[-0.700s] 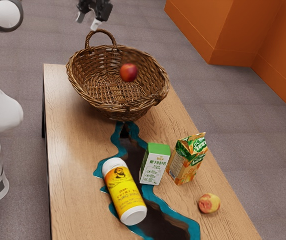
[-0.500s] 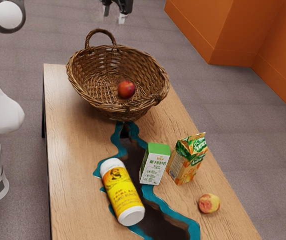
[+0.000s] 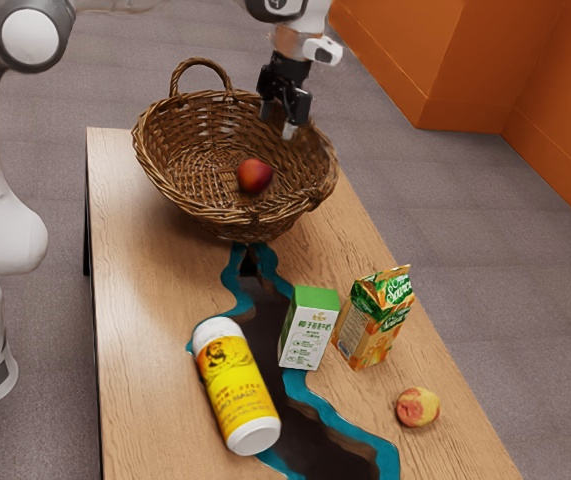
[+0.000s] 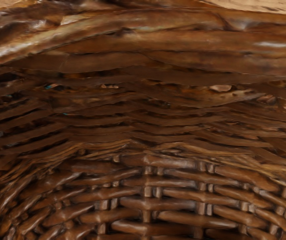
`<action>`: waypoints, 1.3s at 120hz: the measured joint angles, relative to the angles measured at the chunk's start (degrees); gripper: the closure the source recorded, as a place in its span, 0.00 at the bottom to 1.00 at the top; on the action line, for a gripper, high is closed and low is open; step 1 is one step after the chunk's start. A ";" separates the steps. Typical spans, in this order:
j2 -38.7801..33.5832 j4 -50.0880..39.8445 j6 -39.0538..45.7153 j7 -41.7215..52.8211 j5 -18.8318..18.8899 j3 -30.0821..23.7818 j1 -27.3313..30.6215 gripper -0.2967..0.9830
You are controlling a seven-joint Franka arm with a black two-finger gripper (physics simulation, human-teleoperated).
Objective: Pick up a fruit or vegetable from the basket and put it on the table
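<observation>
My gripper (image 3: 278, 122) hangs over the basket's far side in the exterior view, towards that view's right, with its fingers apart and nothing between them. Below it and a little to the exterior view's left, a red fruit (image 3: 255, 175) lies inside the brown wicker basket (image 3: 195, 205). The wooden table (image 3: 145, 290) holds the basket at its far end. Seen from my hand, the woven basket wall (image 4: 148, 175) is very close, with its thick rim (image 4: 183, 42) and a strip of table (image 4: 263, 5) beyond.
A yellow bottle with white caps (image 3: 235, 385) lies on the table. Nearby stand a green-and-white carton (image 3: 309, 328) and an orange-and-green carton (image 3: 375, 315). A yellow-red fruit (image 3: 417, 407) rests near the table edge at the exterior view's right. The basket handle (image 3: 200, 65) arches up.
My gripper has come down over the basket from the exterior view's top. The red fruit has dropped lower inside the basket. The bottle has rolled slightly towards the exterior view's left.
</observation>
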 joint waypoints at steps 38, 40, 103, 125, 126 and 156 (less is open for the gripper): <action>9.88 -9.46 0.14 5.42 -1.95 -5.25 3.85 0.25; 10.13 -9.81 0.10 5.57 -2.12 -6.02 3.93 0.25; 12.02 -17.47 2.25 8.85 -7.55 -24.83 26.16 0.25; 11.78 -19.09 5.93 9.44 -7.63 -24.86 26.24 0.25; 11.78 -19.21 6.10 9.46 -7.64 -24.86 26.25 0.25; 11.57 -20.95 8.46 10.07 -7.71 -24.64 26.39 0.25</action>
